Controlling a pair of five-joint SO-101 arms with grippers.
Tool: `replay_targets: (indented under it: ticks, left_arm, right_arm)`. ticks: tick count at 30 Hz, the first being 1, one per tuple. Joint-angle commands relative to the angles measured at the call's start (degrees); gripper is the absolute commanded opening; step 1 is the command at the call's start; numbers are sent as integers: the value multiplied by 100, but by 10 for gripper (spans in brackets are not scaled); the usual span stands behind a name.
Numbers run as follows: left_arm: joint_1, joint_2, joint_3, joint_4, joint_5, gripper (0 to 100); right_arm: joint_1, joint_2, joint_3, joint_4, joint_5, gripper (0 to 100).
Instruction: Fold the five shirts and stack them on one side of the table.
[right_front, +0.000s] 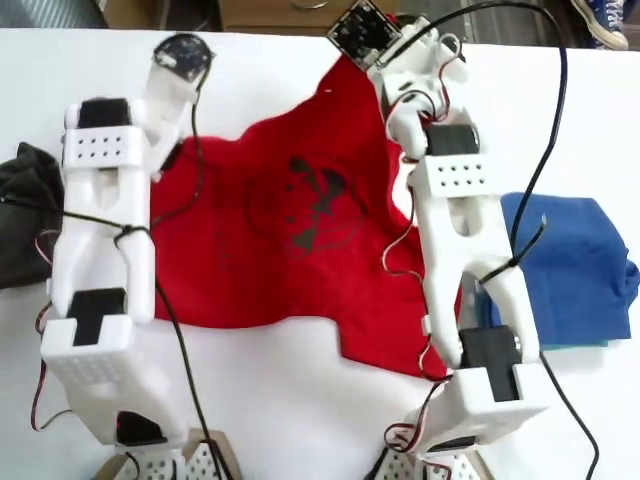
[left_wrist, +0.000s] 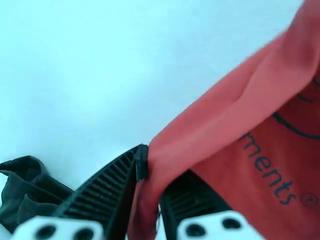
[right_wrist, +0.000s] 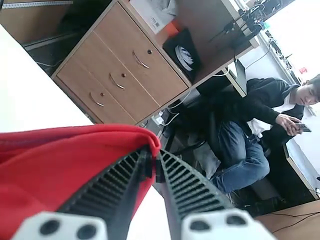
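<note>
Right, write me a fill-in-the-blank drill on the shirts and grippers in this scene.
1. The left gripper and the right gripper are both ____ on the red shirt.
2. In the high view, the blue shirt lies on the table beside the ____ arm.
3. The dark bundle sits at the table edge beside the ____ arm.

Missing words: shut; right; left.
</note>
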Motion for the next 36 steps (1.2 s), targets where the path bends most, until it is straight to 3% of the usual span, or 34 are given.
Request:
replay_targets:
  ticks: [1, 8, 20, 26, 36]
  left_arm:
    - [62, 0, -295, -70, 9, 20]
    - [167, 598, -75, -105, -149, 20]
    - [88, 844, -444, -229, -132, 20]
    - [79, 897, -523, -281, -141, 20]
    - [79, 1424, -760, -923, 88, 20]
  right_arm:
    - [4, 163, -255, -101, 9, 20]
    - [4, 822, -264, -154, 563, 20]
    - [321, 1437, -1530, -101, 563, 20]
    - [330, 1771, -1354, -101, 563, 20]
    - [163, 2598, -1934, -163, 563, 20]
